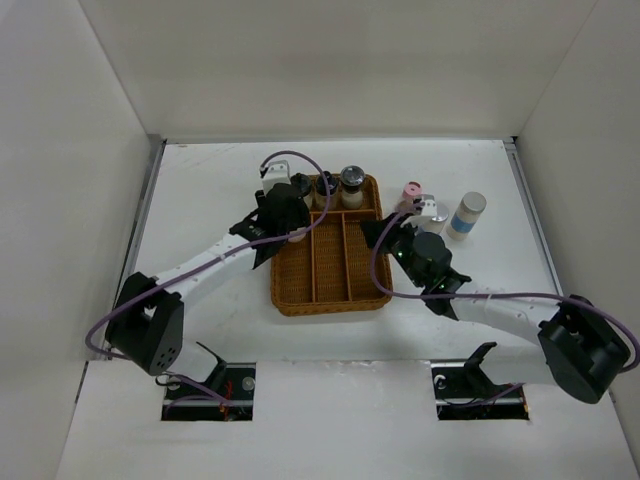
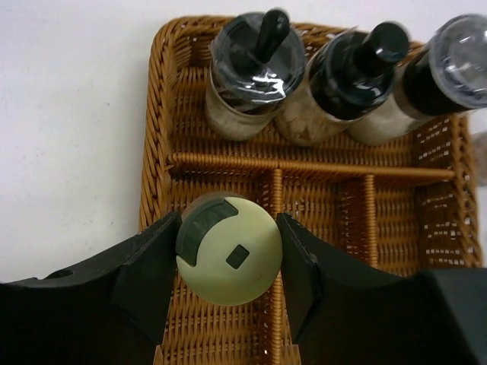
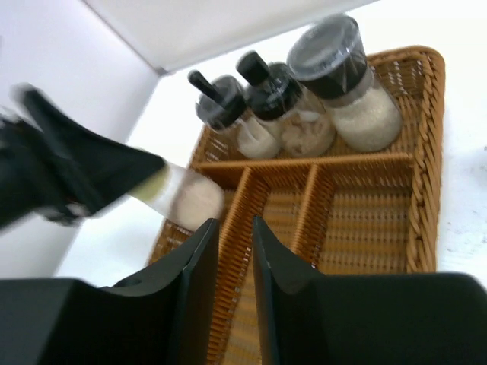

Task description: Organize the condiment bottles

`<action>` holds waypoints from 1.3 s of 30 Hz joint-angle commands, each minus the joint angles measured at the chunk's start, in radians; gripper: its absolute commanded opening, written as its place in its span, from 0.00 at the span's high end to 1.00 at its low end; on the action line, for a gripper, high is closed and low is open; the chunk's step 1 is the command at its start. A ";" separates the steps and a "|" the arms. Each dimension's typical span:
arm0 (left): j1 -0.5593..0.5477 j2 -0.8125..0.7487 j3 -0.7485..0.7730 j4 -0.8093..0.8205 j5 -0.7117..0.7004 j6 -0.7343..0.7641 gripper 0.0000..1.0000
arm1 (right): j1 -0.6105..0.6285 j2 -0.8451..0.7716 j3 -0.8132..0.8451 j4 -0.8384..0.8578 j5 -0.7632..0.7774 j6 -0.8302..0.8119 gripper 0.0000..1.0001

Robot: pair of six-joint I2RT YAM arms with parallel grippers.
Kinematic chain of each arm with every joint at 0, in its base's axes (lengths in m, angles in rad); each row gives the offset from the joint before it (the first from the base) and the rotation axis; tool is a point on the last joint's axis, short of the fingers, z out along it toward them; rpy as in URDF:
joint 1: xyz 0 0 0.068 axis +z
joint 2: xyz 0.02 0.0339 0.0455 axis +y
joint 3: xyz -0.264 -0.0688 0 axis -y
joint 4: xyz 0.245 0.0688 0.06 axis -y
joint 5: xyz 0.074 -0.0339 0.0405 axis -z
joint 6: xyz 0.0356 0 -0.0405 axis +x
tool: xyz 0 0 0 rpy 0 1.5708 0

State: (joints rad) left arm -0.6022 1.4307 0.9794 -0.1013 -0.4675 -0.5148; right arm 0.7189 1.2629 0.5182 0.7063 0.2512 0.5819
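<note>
Left wrist: cream bottle (image 2: 228, 249) clamped between left jaws over tray (image 2: 156, 152); right jaws narrowly parted, empty.

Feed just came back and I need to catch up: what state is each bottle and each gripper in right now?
Cream yellow-capped bottle: clamped over the left long slot of the wicker tray.
Three dark-capped bottles: upright in the tray's far compartment.
Pink-capped bottle: upright on the table, outside the tray.
Blue-banded bottle: upright on the table, outside the tray.
Left gripper: shut on the cream bottle.
Right gripper: nearly closed, empty.
</note>
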 commanded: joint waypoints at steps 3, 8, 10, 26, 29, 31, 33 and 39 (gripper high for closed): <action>0.011 0.025 -0.010 0.115 0.004 -0.005 0.72 | 0.003 -0.057 -0.003 0.019 0.017 0.021 0.67; 0.011 0.095 -0.013 0.133 0.032 -0.005 0.66 | 0.003 -0.140 -0.049 -0.025 0.075 0.018 0.34; 0.011 0.109 -0.018 0.135 0.026 -0.005 0.60 | 0.000 -0.181 -0.066 -0.031 0.088 0.013 0.28; -0.008 -0.113 0.022 0.129 -0.011 0.088 0.22 | -0.016 -0.516 -0.125 -0.100 0.195 -0.001 0.28; -0.033 -0.072 0.105 0.167 0.015 0.099 0.45 | -0.026 -0.560 -0.150 -0.108 0.267 0.004 0.66; -0.064 0.018 0.194 0.189 0.079 0.111 0.56 | -0.036 -0.582 -0.156 -0.137 0.313 0.010 0.82; -0.092 0.135 0.310 0.196 0.157 0.113 0.59 | -0.046 -0.596 -0.156 -0.197 0.388 0.033 0.87; -0.132 0.491 0.684 0.169 0.341 0.122 0.50 | -0.121 -0.724 -0.216 -0.258 0.461 0.113 0.70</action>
State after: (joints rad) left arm -0.7231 1.8141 1.5356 0.0742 -0.2626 -0.4152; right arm 0.6334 0.6121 0.3313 0.4690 0.6353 0.6445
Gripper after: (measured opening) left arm 0.486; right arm 0.283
